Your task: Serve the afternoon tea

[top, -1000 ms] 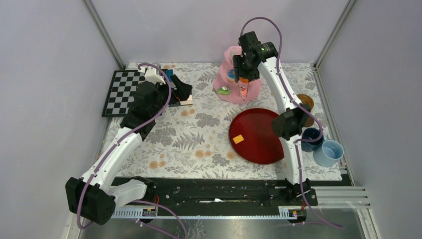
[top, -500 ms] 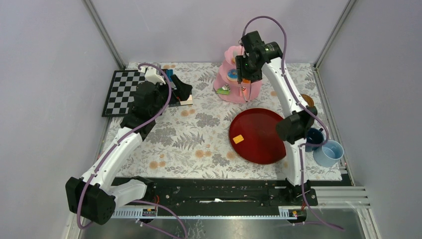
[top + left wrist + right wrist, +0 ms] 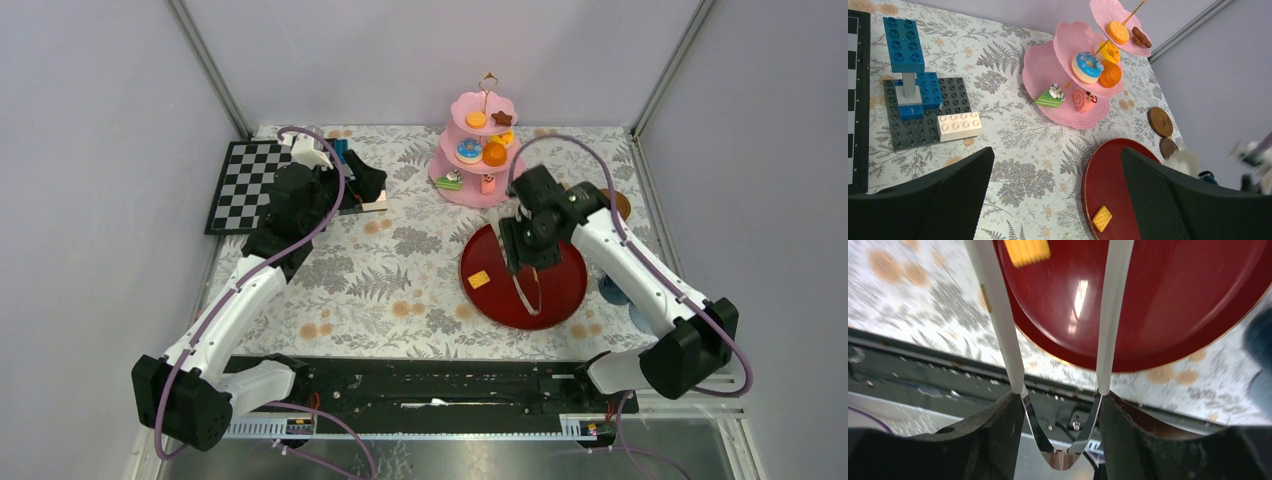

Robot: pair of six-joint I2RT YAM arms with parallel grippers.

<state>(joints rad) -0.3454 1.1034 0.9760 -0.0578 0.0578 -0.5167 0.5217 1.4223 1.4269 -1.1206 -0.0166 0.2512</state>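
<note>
We see a pink 3-tier stand (image 3: 1040, 75), a dark red tray (image 3: 1108, 175) with 1 yellow biscuit (image 3: 1102, 218), white tongs (image 3: 1000, 315), a black-and-white checkerboard (image 3: 240, 185), and a pale cloth (image 3: 400, 270) printed with grey ferns and orange blossoms.

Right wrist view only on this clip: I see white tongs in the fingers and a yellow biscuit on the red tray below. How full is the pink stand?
Observer: Every tier of the pink stand is loaded; a blue donut sits on the middle one.
Reviewer: And the drinks side?
Observer: Blue cups are set out there. Two brown saucers lie bare beside the dark red tray.
Reviewer: What about the other arm?
Observer: The left gripper is open and holds nothing, next to a toy-brick build.
</note>
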